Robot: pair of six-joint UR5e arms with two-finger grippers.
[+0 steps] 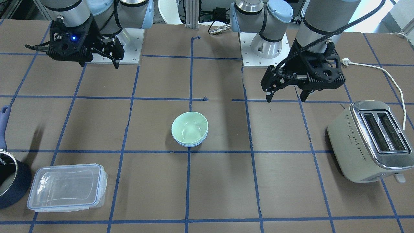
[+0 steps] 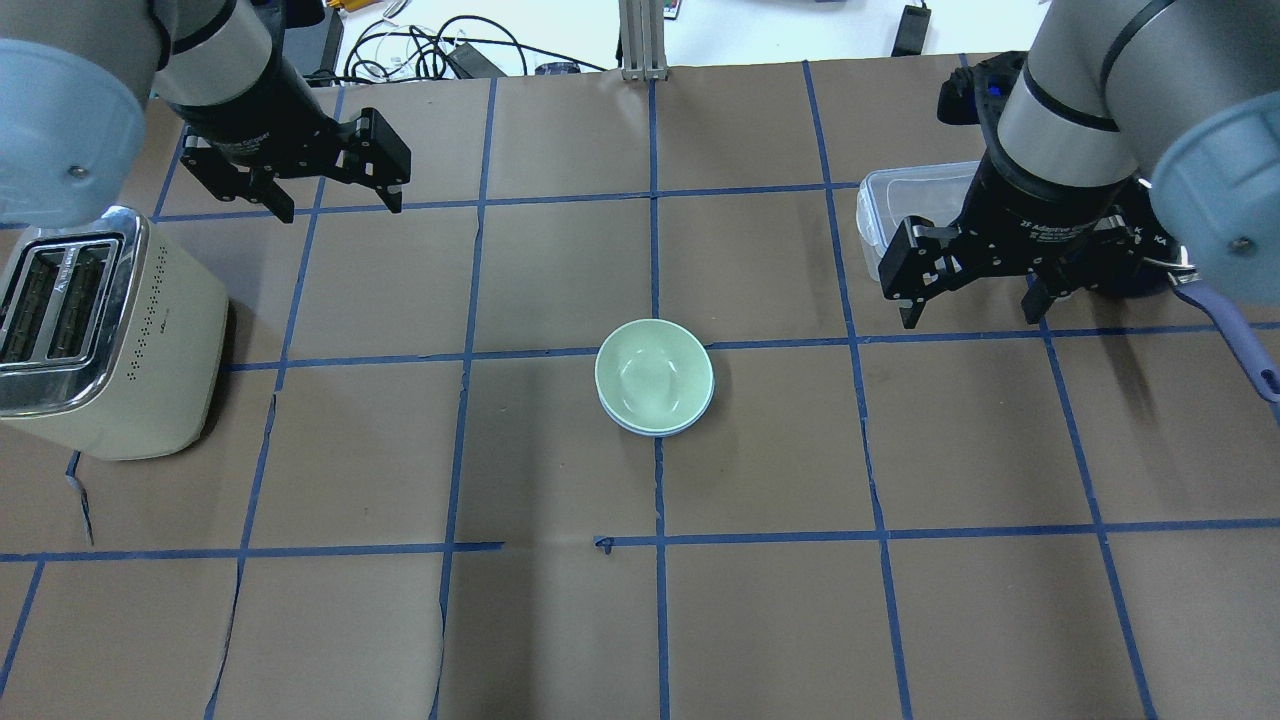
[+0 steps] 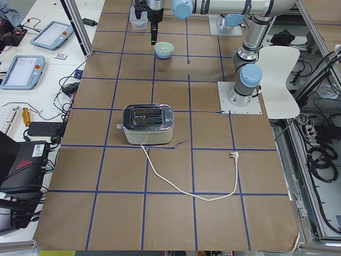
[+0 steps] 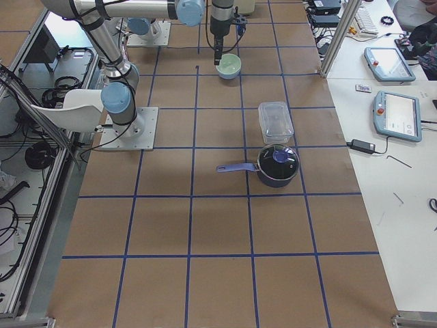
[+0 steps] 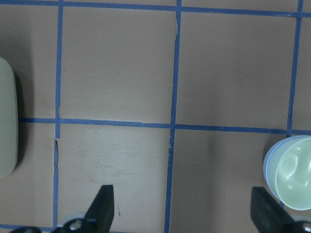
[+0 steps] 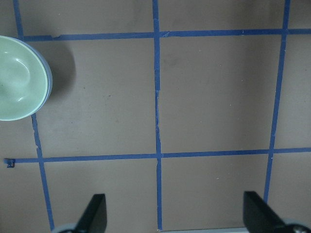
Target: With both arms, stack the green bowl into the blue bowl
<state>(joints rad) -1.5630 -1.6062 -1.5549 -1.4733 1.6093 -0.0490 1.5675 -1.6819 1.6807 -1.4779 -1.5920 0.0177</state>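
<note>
— Where did the green bowl (image 2: 654, 372) sit?
— Nested in the blue bowl (image 2: 655, 431), mid-bench (image 2: 400, 450), with only the blue rim peeking out beneath.
— And the pincers?
— Seen from behind the robot, the left pincer (image 2: 340, 203) hung at ten o'clock of the bowls and the right pincer (image 2: 970, 315) at two. Both were spread wide, holding nothing, well apart from the stack. The toaster (image 2: 100, 330) stood at nine.

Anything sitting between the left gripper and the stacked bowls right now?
Nothing: the overhead view shows only bare taped table between the left gripper and the green bowl.
</note>
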